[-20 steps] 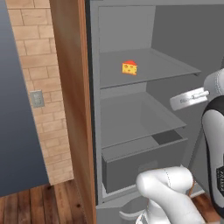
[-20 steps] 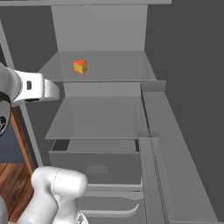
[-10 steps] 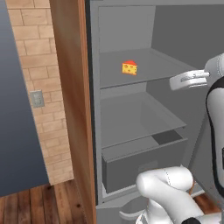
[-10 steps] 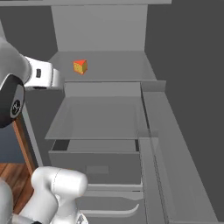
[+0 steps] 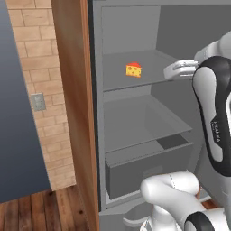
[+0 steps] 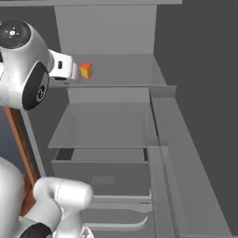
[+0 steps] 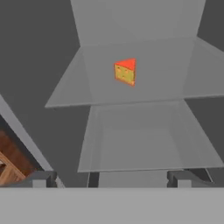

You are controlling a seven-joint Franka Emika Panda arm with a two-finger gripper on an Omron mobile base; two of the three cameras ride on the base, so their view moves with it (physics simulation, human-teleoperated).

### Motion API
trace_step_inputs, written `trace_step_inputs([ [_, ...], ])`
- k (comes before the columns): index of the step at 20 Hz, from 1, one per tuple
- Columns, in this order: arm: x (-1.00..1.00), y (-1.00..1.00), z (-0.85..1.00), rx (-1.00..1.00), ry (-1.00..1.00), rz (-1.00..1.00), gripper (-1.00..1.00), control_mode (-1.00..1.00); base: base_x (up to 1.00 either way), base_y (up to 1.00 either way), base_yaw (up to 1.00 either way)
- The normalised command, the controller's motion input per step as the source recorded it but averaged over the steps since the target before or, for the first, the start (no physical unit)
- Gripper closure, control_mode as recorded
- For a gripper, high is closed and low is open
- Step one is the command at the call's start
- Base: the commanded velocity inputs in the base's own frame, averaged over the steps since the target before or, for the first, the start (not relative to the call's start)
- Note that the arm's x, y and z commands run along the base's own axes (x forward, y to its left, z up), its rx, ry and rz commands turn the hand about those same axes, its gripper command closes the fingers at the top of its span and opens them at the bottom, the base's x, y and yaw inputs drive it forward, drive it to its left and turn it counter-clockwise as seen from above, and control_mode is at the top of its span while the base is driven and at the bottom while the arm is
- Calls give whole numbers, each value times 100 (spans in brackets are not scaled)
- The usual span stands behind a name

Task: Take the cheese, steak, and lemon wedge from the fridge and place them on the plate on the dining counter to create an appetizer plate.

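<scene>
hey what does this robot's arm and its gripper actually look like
A glossy white, rounded arm with dark grey joint bands and small light lettering on a dark patch down one link. The white hand ends in a two-finger gripper with small dark grey, blocky fingertips. No loose cables show.

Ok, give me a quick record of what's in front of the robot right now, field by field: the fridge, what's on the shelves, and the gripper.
fridge: open, grey interior
upper shelf: holds the cheese, a small orange-yellow wedge with a red top edge
middle shelf: nothing seen on it
drawer: grey, at the bottom, closed
gripper: open, at the height of the upper shelf, pointed toward the cheese, not touching it
side panel: wood-brown, beside a brick wall
</scene>
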Motion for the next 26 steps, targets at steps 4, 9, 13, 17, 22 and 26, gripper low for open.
trace_step_inputs([
  [4,48,0,-6,-1,0,2,-100,-100,0,0,0],
  [9,46,0,-28,-2,-4,6,-100,-100,0,0,0],
  [13,59,0,-32,-1,-1,6,-100,-100,0,0,0],
  [17,61,0,-19,0,0,2,-100,-100,0,0,0],
  [22,70,4,-5,0,0,0,-100,-100,0,0,0],
  [26,64,18,-3,0,0,0,-100,-100,0,0,0],
])
